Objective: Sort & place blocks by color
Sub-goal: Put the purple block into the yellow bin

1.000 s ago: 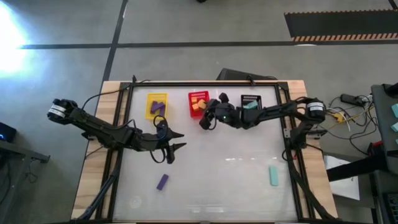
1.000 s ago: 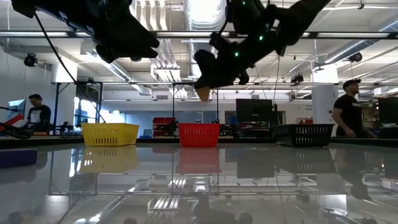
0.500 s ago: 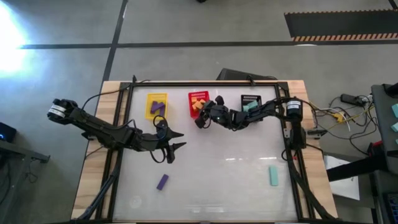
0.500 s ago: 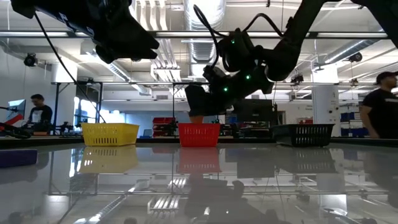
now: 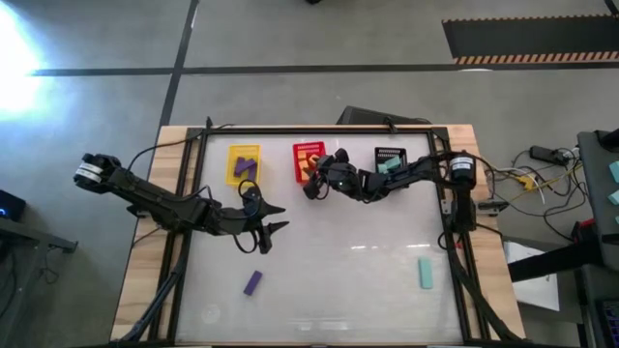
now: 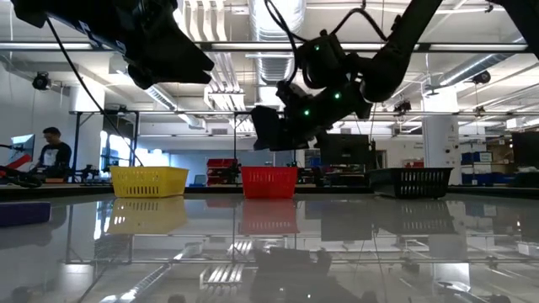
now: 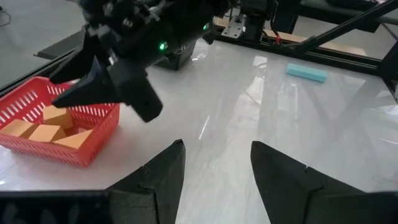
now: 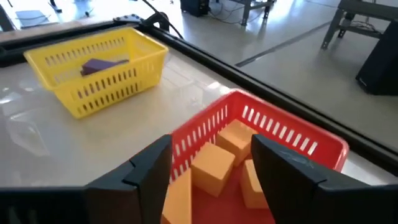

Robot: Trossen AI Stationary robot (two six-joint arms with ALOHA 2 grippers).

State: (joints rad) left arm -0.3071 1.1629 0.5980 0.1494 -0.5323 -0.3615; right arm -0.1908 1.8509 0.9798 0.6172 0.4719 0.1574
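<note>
Three baskets line the table's far edge; two blocks lie near the front.

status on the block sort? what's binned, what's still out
Binned: orange blocks in the red basket, purple blocks in the yellow basket, teal in the black basket. In hand: nothing; the right gripper hangs open over the red basket, and the left gripper waits open mid-table. Left: one purple block and one teal block on the table.
</note>
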